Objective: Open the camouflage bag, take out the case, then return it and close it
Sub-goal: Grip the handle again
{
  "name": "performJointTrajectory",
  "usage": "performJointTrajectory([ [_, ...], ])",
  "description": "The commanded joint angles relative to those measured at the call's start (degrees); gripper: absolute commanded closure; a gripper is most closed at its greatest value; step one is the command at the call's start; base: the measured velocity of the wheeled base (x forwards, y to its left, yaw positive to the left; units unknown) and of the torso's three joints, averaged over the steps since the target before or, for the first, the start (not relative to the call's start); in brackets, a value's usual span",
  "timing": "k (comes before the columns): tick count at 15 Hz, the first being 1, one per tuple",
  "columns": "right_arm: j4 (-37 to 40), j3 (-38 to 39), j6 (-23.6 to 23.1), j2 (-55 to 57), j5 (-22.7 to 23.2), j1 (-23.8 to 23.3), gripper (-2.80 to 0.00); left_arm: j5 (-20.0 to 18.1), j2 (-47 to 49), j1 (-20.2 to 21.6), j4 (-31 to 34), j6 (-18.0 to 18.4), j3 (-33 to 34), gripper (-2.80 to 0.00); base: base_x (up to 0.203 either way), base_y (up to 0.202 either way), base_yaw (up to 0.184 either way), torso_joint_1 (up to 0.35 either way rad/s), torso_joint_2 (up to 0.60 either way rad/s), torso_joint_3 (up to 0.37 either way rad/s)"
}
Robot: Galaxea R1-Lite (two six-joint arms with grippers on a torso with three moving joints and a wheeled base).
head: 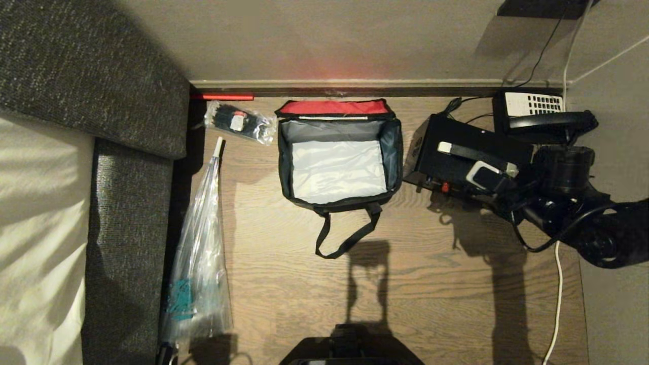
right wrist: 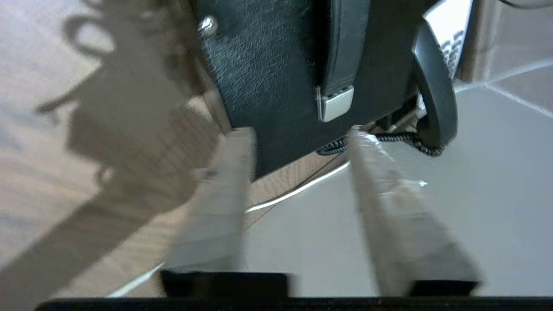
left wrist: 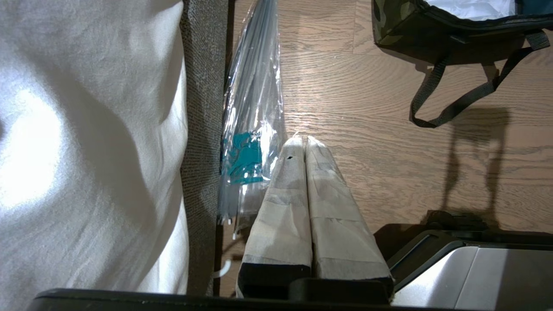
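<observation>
Right gripper (right wrist: 298,138) is moving close by the case (head: 459,152), jaws spread apart, holding nothing, with the case's edge just past the tips. Case sits on the floor beside the open, empty bag (head: 338,154).

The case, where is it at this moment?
In the head view the case stands on the floor at the right, just beside the open bag and in front of the telephone.

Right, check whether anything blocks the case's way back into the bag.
Nothing visible does. The case stands just right of the bag, bare floor between them; the bag is open and empty.
</observation>
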Motion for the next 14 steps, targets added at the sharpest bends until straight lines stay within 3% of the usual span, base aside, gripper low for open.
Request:
performJointTrajectory([
  [1, -3.58, 0.24, 0.4, 2.4, -1.13, 1.19, -2.8, 0.01, 0.07, 0.0, 0.02, -0.02, 0.0, 0.0, 0.0, 0.0, 0.0, 0.0, 0.0, 0.0],
  [6, -18.59, 1.54, 0.48, 6.45, -0.83, 1.88, -2.8, 0.01, 0.07, 0.0, -0.05, -0.02, 0.01, 0.0, 0.0, 0.0, 0.0, 0.0, 0.0, 0.0],
  [9, -34.35, 3.11, -6.39, 9.33, 0.22, 2.39, -2.8, 0.01, 0.07, 0.0, 0.02, -0.02, 0.0, 0.0, 0.0, 0.0, 0.0, 0.0, 0.0, 0.0],
  [10, -37.91, 4.05, -10.84, 9.62, 1.16, 2.4, -2.8, 0.01, 0.07, 0.0, 0.02, -0.02, 0.0, 0.0, 0.0, 0.0, 0.0, 0.0, 0.0, 0.0],
  [12, -40.16, 5.62, -16.57, 9.55, 2.19, 2.24, -2.8, 0.01, 0.07, 0.0, -0.02, -0.02, 0.0, 0.0, 0.0, 0.0, 0.0, 0.0, 0.0, 0.0],
  [14, -40.19, 6.76, -19.02, 10.66, 2.2, 2.31, -2.8, 0.01, 0.07, 0.0, -0.03, -0.02, 0.08, 0.0, 0.0, 0.0, 0.0, 0.0, 0.0, 0.0],
])
